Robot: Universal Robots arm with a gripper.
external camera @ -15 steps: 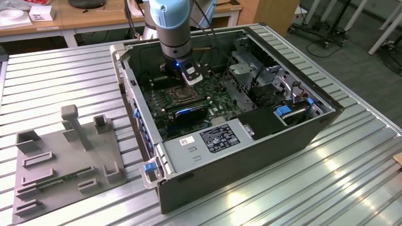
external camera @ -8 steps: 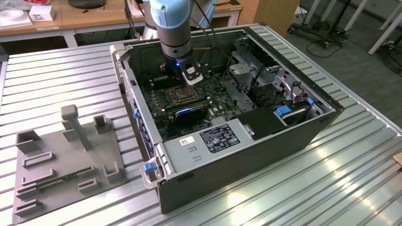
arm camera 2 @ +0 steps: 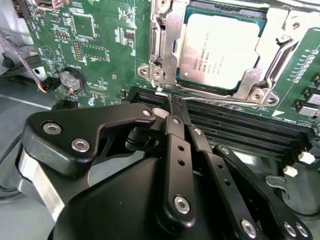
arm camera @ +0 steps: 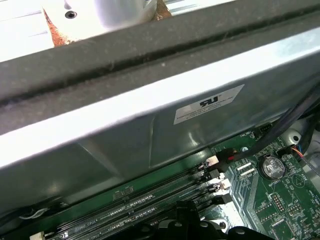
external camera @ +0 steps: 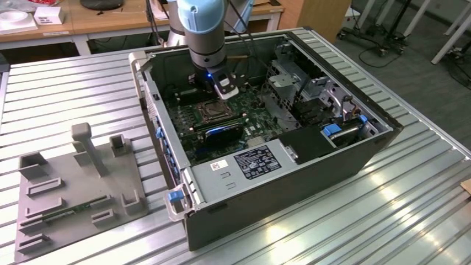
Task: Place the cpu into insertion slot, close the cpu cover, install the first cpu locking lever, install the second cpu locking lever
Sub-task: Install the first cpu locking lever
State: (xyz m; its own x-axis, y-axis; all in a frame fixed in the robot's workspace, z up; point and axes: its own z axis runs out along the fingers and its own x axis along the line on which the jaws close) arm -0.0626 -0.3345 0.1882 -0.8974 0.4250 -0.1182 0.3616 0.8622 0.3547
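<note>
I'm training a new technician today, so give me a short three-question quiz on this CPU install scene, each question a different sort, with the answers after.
1. True or false: the cpu lies on the grey fixture plate beside the tower.
2. The pincer has its tips nearest to: A the coin cell battery, B a corner of the cpu cover, C the blue drive latch.
3. Fill in: the cpu cover lies ___ over the cpu (raised or down).

Key: 1 false, it sits inside the computer case; 2 B; 3 down.
</note>
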